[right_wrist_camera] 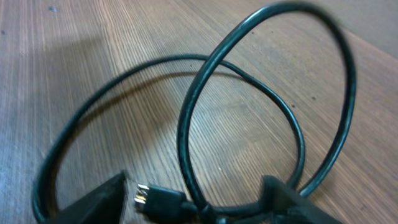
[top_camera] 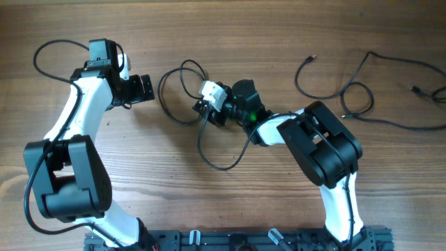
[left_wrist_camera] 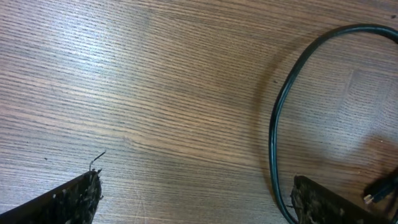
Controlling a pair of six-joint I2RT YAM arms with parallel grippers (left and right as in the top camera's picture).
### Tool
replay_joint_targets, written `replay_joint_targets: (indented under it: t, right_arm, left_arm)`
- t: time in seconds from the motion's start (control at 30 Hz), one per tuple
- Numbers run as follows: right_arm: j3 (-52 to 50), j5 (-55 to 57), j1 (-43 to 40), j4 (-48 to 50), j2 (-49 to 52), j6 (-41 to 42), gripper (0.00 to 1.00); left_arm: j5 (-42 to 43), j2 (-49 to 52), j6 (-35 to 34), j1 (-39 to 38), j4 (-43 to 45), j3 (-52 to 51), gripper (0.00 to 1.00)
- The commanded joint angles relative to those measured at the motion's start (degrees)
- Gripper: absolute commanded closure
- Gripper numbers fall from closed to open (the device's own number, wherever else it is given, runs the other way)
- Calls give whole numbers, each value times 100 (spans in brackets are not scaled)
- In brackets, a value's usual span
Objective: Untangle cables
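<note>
Lying between the right jaws is the cable's plug (right_wrist_camera: 160, 201).

Left hand (left_wrist_camera: 196, 186) spread wide above wooden table (left_wrist_camera: 155, 87); black cable (left_wrist_camera: 272, 134) arcs down right side of frame.

Brown wood-grain table (top_camera: 174, 185), one thin black looped cable (top_camera: 159, 94) lying mid-table, two more loose black cords (top_camera: 297, 80) sprawled far right.

Overhead looks straight down at the table (top_camera: 209, 206); wrist views hover close, sharing one cable (right_wrist_camera: 181, 130).
</note>
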Motion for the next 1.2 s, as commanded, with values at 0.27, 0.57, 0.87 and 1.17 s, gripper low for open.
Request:
replay_joint_targets:
  t: [0.27,0.57,0.87,1.17]
  right_arm:
    - [42,-66,44,295,116,122,96]
    - [42,-442,68,-61,122,-505,20]
    - [42,-437,376,-437,151,-1397,48]
    - [42,-125,358,-142,149,-1095,96]
  left_arm:
    - [90,-138,111,7,-2,-4,0]
    - [90,-138,111,7,-2,-4,0]
    - [90,-138,111,7,-2,-4,0]
    - [90,-138,111,7,-2,-4,0]
